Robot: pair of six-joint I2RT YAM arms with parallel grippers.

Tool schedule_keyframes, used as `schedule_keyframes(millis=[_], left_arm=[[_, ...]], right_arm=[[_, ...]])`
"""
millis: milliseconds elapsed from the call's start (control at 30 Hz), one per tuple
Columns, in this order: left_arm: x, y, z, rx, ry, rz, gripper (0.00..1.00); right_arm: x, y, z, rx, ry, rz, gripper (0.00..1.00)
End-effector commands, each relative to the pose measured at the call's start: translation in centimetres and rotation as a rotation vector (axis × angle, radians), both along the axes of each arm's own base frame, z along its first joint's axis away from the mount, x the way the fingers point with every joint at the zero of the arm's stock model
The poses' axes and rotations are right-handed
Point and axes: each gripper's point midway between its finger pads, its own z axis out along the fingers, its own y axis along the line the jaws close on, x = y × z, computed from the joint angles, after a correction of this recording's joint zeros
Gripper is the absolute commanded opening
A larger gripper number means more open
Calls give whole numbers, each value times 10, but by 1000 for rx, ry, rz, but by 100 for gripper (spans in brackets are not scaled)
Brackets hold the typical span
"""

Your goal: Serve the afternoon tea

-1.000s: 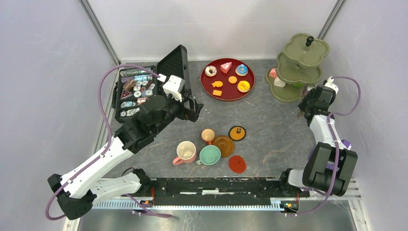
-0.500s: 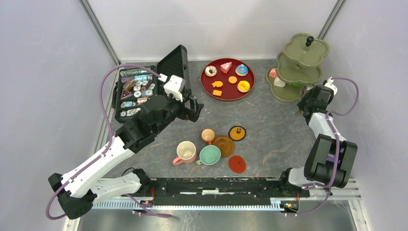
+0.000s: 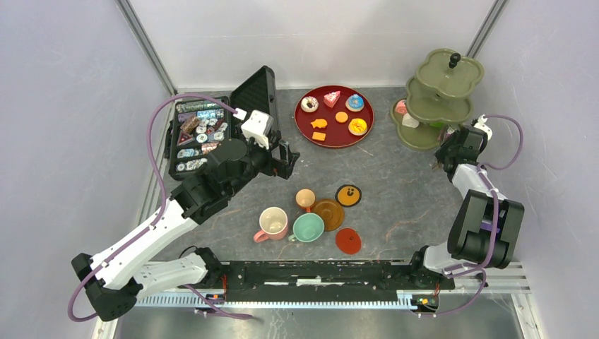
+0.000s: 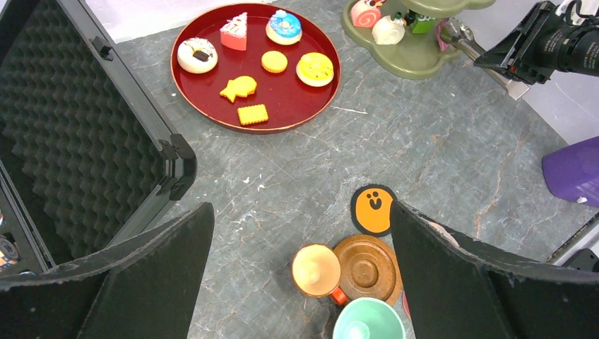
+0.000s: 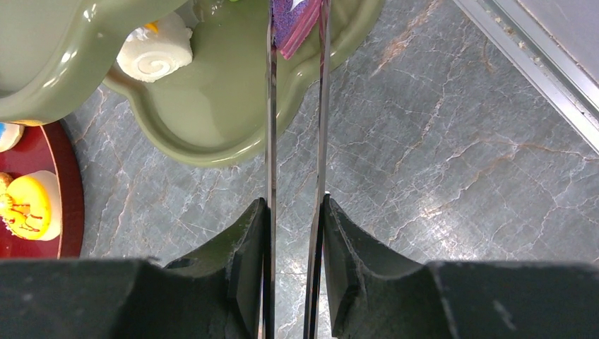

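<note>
Tongs (image 5: 271, 106) clamped in right pincer (image 5: 293, 212), tips nipping purple cake (image 5: 293, 18) over bottom tier of stand (image 5: 212, 113), far right corner, probably for placing; left pincer (image 4: 302, 212) spread wide above cups (image 4: 316, 270).

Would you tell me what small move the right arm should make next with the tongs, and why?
Probably ease the right gripper's squeeze so the tongs spread and leave the purple pastry on the stand's bottom tier. The tong tips pinch that pastry over the green tier, close to its rim, near the white roll; a slight push inward first may be safer.
</note>
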Motion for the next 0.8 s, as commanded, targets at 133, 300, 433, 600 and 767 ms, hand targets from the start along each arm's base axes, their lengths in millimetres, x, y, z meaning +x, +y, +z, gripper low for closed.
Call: schedule_keyframes(millis=[133,300,433,600,767], left_arm=[[1,1,14,-36,-16,10,100],[1,0,13,-35,-13,7,100],[1,-1,14,-39,-12,4,100],[1,-1,13,-38,-11,4,100],[1,-1,13,-36,-10,6,100]], right_arm=[[8,-3,11,-20,-49,14,43],[3,-3,18,-41,-44,24,46],[-1,-3,21,-58,-32,29,48],[-9,0,25,-60,-14,43,49],[-25,4,31,-87,13,66,48]])
